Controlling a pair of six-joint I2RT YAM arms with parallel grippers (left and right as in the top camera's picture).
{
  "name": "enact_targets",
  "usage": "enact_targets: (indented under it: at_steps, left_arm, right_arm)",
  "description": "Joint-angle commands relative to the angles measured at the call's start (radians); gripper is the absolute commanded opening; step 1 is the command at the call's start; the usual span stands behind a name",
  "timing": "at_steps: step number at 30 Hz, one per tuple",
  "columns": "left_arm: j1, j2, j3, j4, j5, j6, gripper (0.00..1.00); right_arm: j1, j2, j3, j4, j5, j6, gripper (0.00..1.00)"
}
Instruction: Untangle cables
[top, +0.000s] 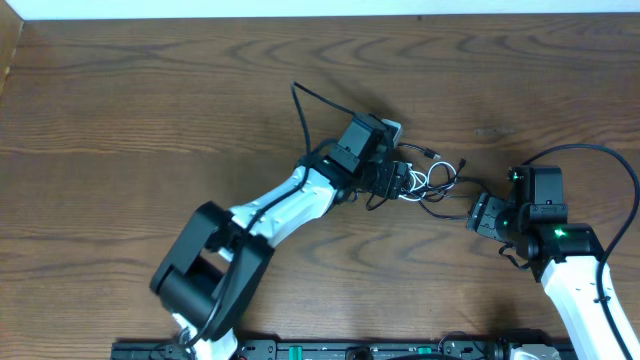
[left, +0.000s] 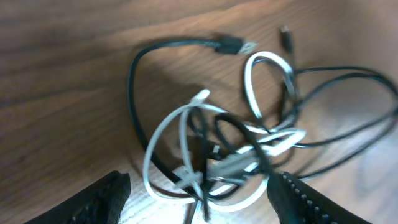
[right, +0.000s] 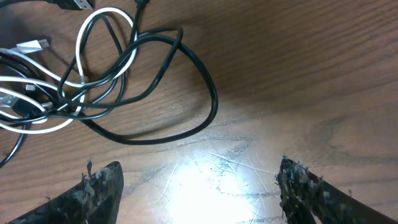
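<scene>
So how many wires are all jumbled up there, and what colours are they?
black cable: 2
white cable: 1
Total: 3

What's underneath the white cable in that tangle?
Strands of the black cables pass beneath the white cable in places, over the wooden table. Where loops bunch, layering is hidden.
</scene>
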Motion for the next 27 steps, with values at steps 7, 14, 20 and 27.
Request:
enact_targets:
  at_steps: [7, 14, 20, 27]
  left_arm:
    - [-0.005, 0.048, -0.003, 0.004, -0.021, -0.031, 0.09]
    - [-0.005, -0.050, -0.003, -0.073, 0.031, -0.079, 0.07]
    - [-0.005, -0.233, -0.003, -0.225, 0.102, -0.078, 0.07]
    - [-0.005, -0.401, -0.004, -0.326, 0.110, -0.071, 0.07]
  right_arm:
    - [-0.005, -0.003, 0.021, -0.002, -0.016, 0.012, 0.77]
    - [0.008, -0.003, 0.019, 0.075, -0.289, -0.174, 0.76]
    - [0.060, -0.003, 0.019, 0.141, -0.566, -0.411, 0.71]
    - [0.145, 0.003, 0.018, 0.151, -0.563, -0.464, 0.67]
